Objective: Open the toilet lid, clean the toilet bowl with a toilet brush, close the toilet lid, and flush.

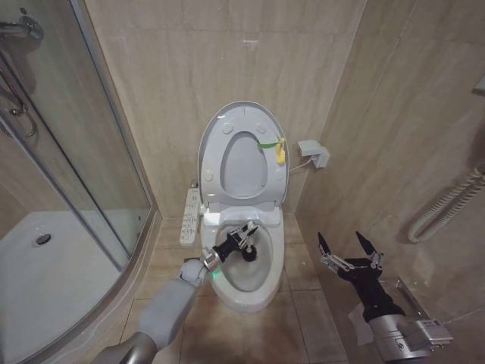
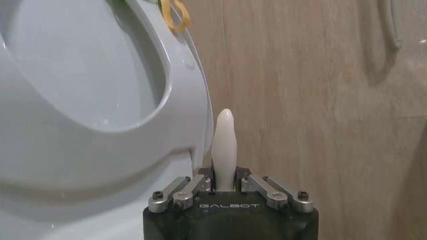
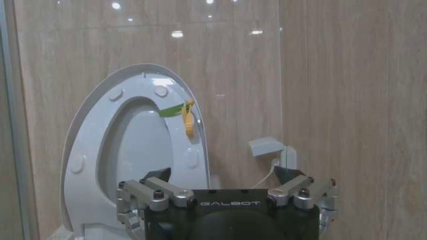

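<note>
Brush (image 2: 225, 145), clamped by its white handle in the left hand (image 1: 241, 241) over the bowl (image 1: 261, 292), is at the scrubbing step, lid (image 1: 244, 155) raised; next, strokes inside the bowl are called for; right hand (image 1: 348, 246) is parked open beside.

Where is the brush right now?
The brush is clamped in the left gripper, over the open bowl in the head view, below the raised lid.
</note>
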